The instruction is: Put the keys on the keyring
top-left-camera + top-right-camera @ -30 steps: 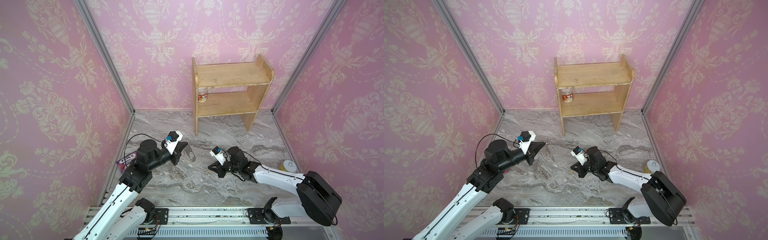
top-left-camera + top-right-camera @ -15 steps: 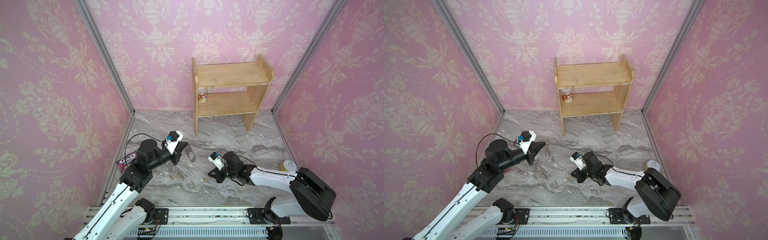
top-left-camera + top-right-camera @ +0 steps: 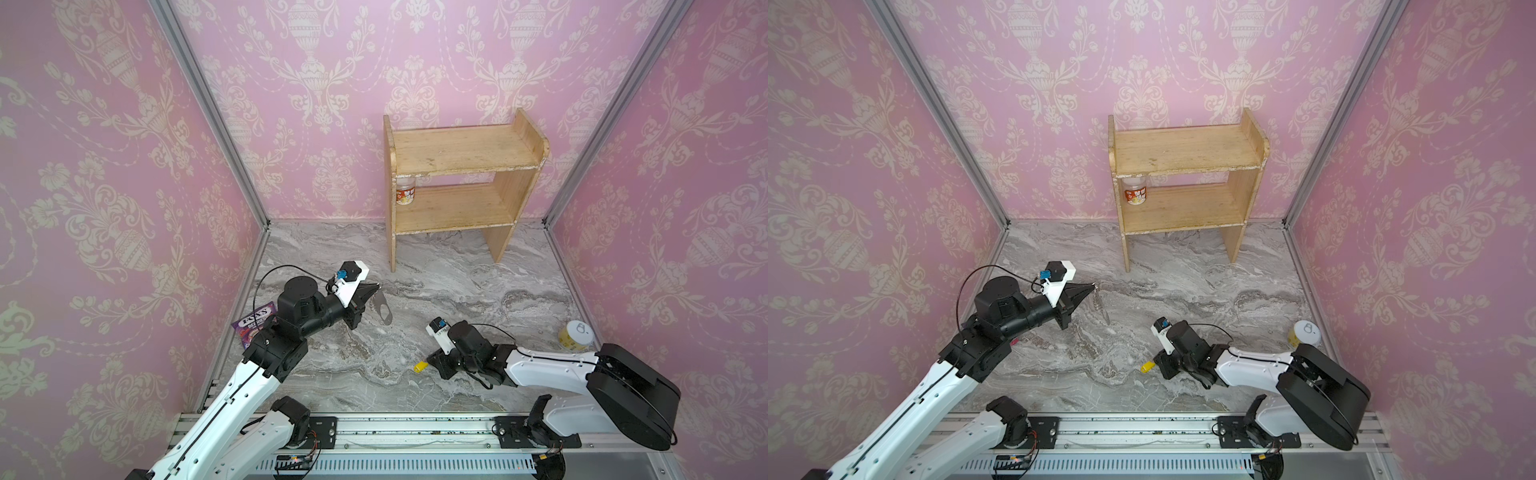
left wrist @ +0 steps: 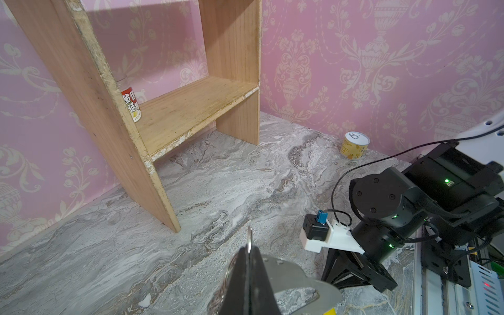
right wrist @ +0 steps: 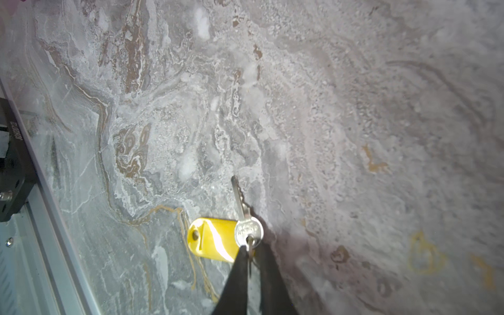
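The keyring [image 3: 384, 309] is a flat grey metal plate hanging above the marble floor. My left gripper [image 3: 375, 287] is shut on one of its small rings. The left wrist view shows that ring [image 4: 249, 236] sticking out past the closed fingers [image 4: 240, 272], with the plate [image 4: 296, 275] just beyond them. The keys [image 5: 246, 231] are a silver key joined to a yellow tag [image 5: 212, 240]; they lie on the floor near the front, in both top views [image 3: 421, 366] [image 3: 1147, 367]. My right gripper [image 5: 252, 248] is down at the key's head. Its jaws stand slightly apart, and the key's thin ring is in the gap.
A wooden two-tier shelf [image 3: 461, 174] stands at the back with a jar [image 3: 405, 193] on its lower board. A yellow can [image 3: 575, 334] sits by the right wall. A purple sweets bag [image 3: 255, 326] lies by the left wall. The metal rail [image 3: 395, 432] runs along the front.
My right gripper has come down and forward to the floor with the keys, and its jaws have parted a little. The left arm and the keyring have not moved.
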`<act>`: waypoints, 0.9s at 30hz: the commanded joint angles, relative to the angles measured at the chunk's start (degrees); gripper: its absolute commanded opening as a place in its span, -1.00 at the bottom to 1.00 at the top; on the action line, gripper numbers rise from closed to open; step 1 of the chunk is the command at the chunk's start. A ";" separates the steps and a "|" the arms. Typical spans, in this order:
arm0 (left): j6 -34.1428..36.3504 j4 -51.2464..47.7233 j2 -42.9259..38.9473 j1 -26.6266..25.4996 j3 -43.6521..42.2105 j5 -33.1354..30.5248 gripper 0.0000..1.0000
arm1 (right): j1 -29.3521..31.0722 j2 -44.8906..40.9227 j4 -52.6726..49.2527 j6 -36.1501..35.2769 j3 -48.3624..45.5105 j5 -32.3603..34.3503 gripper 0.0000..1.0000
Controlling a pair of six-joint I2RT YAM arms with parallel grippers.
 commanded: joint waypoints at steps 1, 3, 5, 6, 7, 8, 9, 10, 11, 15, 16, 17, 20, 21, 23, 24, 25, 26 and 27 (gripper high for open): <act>-0.44 2.19 -0.27 0.59 1.45 1.23 -1.00 | 0.72 -3.52 -1.99 2.95 -1.56 5.10 -0.37; -0.41 2.11 -0.17 0.59 1.45 1.22 -1.00 | 0.81 -6.48 -3.41 3.07 -2.12 7.05 -0.18; -0.27 2.09 -0.01 0.59 1.45 1.19 -1.00 | 0.66 -9.55 -5.07 2.04 -2.06 8.21 -0.10; -0.27 2.03 0.07 0.59 1.45 1.17 -1.00 | 0.27 -10.51 -6.57 1.03 -1.39 7.87 -0.08; -0.23 2.11 0.07 0.64 1.45 1.18 -1.00 | -0.52 -10.79 -8.29 -0.01 -0.34 6.44 -0.08; -0.24 2.05 0.17 0.64 1.49 1.22 -1.00 | -1.10 -10.51 -10.00 -1.00 1.00 4.98 -0.10; -0.25 2.06 0.25 0.63 1.53 1.31 -1.00 | -1.73 -9.75 -11.93 -2.40 2.65 2.99 -0.12; -0.27 2.06 0.34 0.60 1.53 1.36 -1.00 | -2.07 -8.59 -13.95 -3.98 4.35 1.06 -0.16; -0.17 2.02 0.34 0.62 1.53 1.40 -1.00 | -2.17 -7.37 -15.73 -5.46 6.07 -0.53 -0.19; 0.02 1.63 0.35 0.66 1.71 1.40 -1.00 | -2.26 -0.78 -26.22 -10.90 13.86 -5.30 -0.33; -0.03 1.54 0.34 0.63 1.80 1.35 -1.00 | -2.22 0.36 -28.47 -11.82 15.29 -6.21 -0.36; 0.02 1.41 0.24 0.66 1.80 1.42 -1.00 | -2.19 1.28 -30.22 -12.40 16.45 -6.53 -0.37; 0.12 1.32 0.26 0.66 1.80 1.35 -1.00 | -2.44 3.30 -32.82 -12.93 18.41 -7.81 -0.40; 0.10 1.31 0.26 0.68 1.71 1.44 -1.00 | -2.41 4.27 -33.44 -12.76 19.06 -7.56 -0.40; 0.10 1.24 0.26 0.68 1.71 1.44 -1.00 | -2.44 6.28 -34.67 -12.57 20.55 -7.04 -0.42; 0.08 1.26 0.26 0.67 1.71 1.46 -1.00 | -2.44 7.38 -35.15 -12.63 21.31 -6.97 -0.43; 0.15 1.30 0.17 0.68 1.71 1.44 -1.00 | -2.44 8.31 -35.74 -12.51 21.76 -6.79 -0.44; 0.19 1.07 0.17 0.68 1.80 1.42 -1.00 | -2.44 9.06 -35.82 -12.41 22.11 -6.69 -0.44; 0.27 1.01 0.17 0.68 1.88 1.35 -1.00 | -2.44 9.44 -35.69 -12.11 22.15 -6.49 -0.44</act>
